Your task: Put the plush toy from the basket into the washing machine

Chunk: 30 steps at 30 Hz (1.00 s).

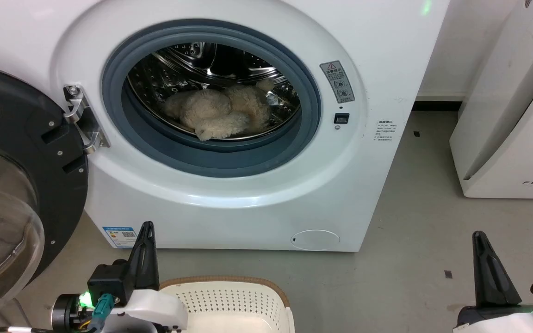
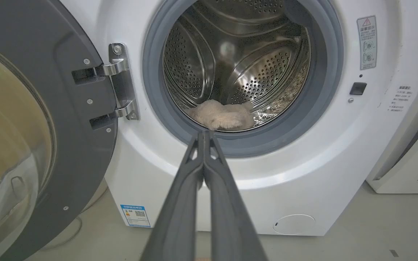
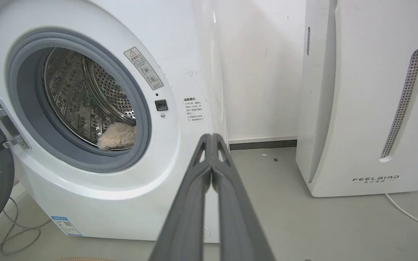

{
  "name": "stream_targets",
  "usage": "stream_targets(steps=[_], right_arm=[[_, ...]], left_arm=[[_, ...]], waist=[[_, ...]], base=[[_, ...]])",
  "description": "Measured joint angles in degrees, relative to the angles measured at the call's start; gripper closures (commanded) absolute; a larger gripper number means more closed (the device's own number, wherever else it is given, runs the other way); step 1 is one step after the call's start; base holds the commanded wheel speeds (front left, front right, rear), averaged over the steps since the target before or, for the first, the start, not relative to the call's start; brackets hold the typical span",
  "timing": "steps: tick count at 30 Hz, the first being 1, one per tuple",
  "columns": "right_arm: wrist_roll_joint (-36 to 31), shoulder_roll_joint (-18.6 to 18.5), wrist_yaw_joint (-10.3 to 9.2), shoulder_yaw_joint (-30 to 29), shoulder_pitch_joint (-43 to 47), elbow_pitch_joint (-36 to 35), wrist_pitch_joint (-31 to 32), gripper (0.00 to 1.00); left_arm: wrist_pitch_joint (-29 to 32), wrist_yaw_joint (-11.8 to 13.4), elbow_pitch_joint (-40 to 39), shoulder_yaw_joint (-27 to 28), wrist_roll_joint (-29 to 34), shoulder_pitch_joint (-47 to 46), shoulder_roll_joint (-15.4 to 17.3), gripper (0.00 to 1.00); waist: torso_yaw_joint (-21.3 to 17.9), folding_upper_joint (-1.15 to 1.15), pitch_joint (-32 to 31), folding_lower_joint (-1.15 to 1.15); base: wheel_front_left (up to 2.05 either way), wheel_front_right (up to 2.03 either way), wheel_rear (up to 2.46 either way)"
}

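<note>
The fluffy beige plush toy (image 1: pixel 220 113) lies in the steel drum of the white washing machine (image 1: pixel 248 194), low and near the front lip; it also peeks over the gasket as plush toy (image 2: pixel 223 114) and plush toy (image 3: pixel 118 136). The machine's door (image 1: pixel 12 185) hangs wide open at the left. The cream basket (image 1: pixel 229 300) sits on the floor below, with nothing visible in the part that shows. My left gripper (image 1: pixel 147 226) is shut and holds nothing, beside the basket's left rim. My right gripper (image 1: pixel 479 236) is shut too, over bare floor at the lower right.
A white slanted appliance (image 1: pixel 511 120) marked FEELBIRD stands right of the washer, with a gap of grey floor (image 1: pixel 414 222) between. A cable (image 3: pixel 408 214) trails from it along the floor. Loose cables (image 3: pixel 16 235) lie under the open door.
</note>
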Motion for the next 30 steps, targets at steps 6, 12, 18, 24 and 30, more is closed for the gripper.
stream_targets(steps=[6,12,18,24,30], right_arm=[[-0.5,0.0,0.0,0.3,-0.1,0.0,0.6,1.0],[-1.1,0.0,0.0,0.5,-0.1,0.0,1.6,1.0],[-2.1,0.0,0.0,0.8,-0.5,0.0,2.3,1.0],[-2.6,0.0,0.0,1.0,-0.6,0.0,3.0,1.0],[-3.0,0.0,0.0,1.4,-0.7,0.1,3.5,1.0]], left_arm=[[0.8,-0.3,-0.4,0.1,0.1,0.0,0.0,1.0],[1.5,-0.5,-0.9,0.1,0.5,0.0,0.0,1.0],[2.1,-0.9,-1.4,0.3,0.7,0.0,0.0,1.0],[2.9,-1.0,-1.9,0.4,1.1,0.3,0.0,1.0],[3.5,-1.0,-2.3,0.5,1.2,0.4,0.0,1.0]], waist=[[-0.1,0.0,-0.1,0.0],[-0.2,0.0,-0.2,0.0],[-0.3,0.0,-0.3,0.0],[-0.4,0.0,-0.4,0.0],[-0.5,0.0,-0.5,0.0]], base=[[0.0,0.0,0.0],[0.0,0.0,0.0],[0.0,0.0,0.0],[0.0,0.0,0.0],[0.0,0.0,0.0]])
